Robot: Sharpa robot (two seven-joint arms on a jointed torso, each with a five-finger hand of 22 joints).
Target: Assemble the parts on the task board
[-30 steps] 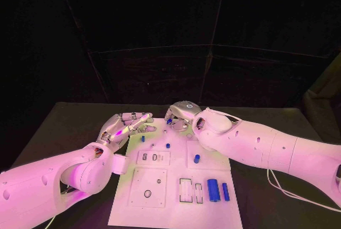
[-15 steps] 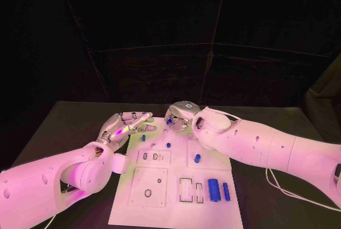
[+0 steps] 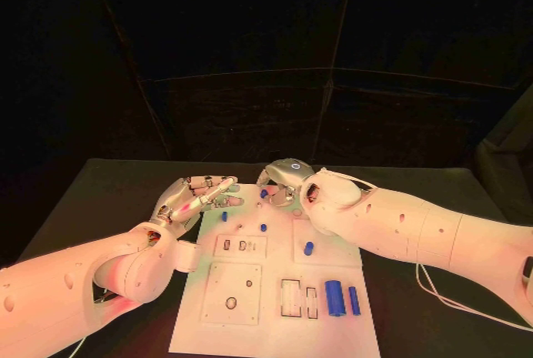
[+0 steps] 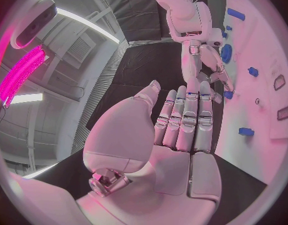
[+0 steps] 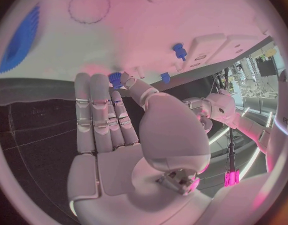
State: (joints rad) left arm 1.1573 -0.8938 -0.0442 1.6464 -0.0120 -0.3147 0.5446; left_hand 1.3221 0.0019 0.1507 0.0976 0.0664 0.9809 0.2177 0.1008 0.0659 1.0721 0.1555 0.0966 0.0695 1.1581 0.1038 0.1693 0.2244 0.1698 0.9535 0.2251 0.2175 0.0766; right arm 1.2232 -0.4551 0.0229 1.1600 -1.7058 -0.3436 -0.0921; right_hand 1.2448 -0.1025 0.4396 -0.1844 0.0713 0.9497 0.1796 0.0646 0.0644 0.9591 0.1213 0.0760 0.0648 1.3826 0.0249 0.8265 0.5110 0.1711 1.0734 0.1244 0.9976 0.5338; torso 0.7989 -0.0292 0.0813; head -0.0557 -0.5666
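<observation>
Two hands | left hand (image 3: 200,196) empty, spread | right hand (image 3: 283,185) releasing blue part (image 5: 115,78)

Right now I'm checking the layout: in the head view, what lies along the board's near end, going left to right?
Oval hole → large rectangular slot → narrow slot → thick blue cylinder → thin blue cylinder.

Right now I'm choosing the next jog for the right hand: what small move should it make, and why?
Probably lift the right hand a little away from the task board. Its fingertips seem to be releasing a small blue part by the board's far edge. The left hand hovers beside the board with fingers straight, holding nothing.
</observation>
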